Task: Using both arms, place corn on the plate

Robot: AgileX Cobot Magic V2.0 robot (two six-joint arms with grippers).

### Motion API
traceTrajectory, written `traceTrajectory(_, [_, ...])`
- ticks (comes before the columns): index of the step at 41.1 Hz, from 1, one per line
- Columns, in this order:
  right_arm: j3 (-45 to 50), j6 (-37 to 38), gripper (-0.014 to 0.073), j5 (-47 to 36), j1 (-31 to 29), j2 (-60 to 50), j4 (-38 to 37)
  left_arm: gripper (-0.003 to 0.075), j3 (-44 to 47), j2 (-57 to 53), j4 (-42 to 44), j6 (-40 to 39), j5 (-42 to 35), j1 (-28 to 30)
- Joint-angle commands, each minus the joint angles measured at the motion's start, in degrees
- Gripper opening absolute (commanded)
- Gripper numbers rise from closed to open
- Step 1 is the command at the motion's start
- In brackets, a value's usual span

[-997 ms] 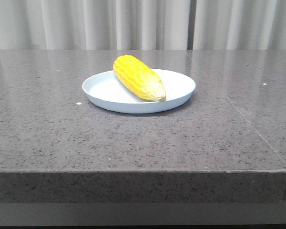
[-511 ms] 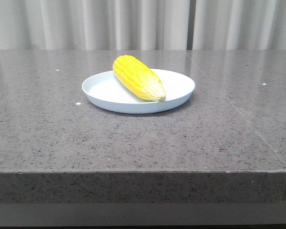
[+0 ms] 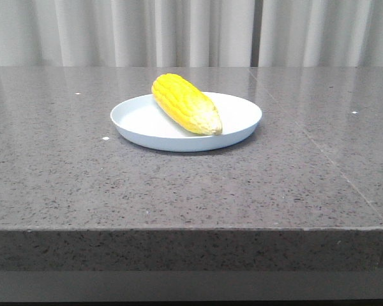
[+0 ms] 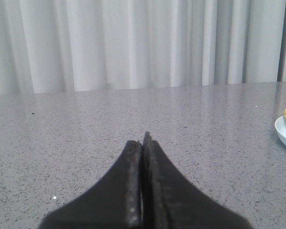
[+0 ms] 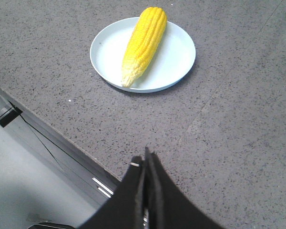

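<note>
Only the left hand has moved since the earlier frame. Nearest, the right hand (image 5: 146,160) and left hand (image 4: 143,143) are both closed on nothing, well apart from the plate (image 3: 134,121). Farther back on the worktop (image 3: 83,185), the corn (image 3: 185,103) lies across the plate, pale tip forward.

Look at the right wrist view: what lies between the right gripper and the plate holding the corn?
Only bare speckled grey tabletop separates the shut right gripper from the plate with the corn.

Open table (image 3: 179,191) all around the plate (image 3: 134,121)
</note>
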Motion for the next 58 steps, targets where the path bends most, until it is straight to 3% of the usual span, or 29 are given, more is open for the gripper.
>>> traceTrajectory(1, [-1.2,-0.2,-0.0087,-4.1,-0.1,0.1,-0.1,-0.0020,1.3,-1.0,0.0,-0.6,-5.0,0.0])
traceTrajectory(19, [-0.7,-0.2,-0.0087,-4.6,-0.1,-0.4,-0.1,-0.0020,1.3,-1.0,0.0,-0.6,-5.0,0.0])
traceTrajectory(22, [1.2,-0.2,-0.0087,-5.4,-2.4,-1.7,1.1,-0.0020,1.3,-1.0,0.0,-0.6,-5.0,0.0])
traceTrajectory(28, [10.1,-0.2,-0.0087,-16.0,-12.4,-8.0,1.5,-0.0020,1.3,-0.9,0.0,-0.6,-5.0,0.0])
traceTrajectory(38, [33.6,-0.2,-0.0087,-42.5,-28.9,-24.1,1.5,-0.0020,1.3,-0.9,0.0,-0.6,-5.0,0.0])
traceTrajectory(47, [46.1,-0.2,-0.0087,-56.6,-32.1,-32.3,1.5,-0.0020,1.3,-0.9,0.0,-0.6,-5.0,0.0])
traceTrajectory(58, [47.4,-0.2,-0.0087,-56.9,-33.6,-33.4,3.4,-0.0020,1.3,-0.9,0.0,-0.6,-5.0,0.0])
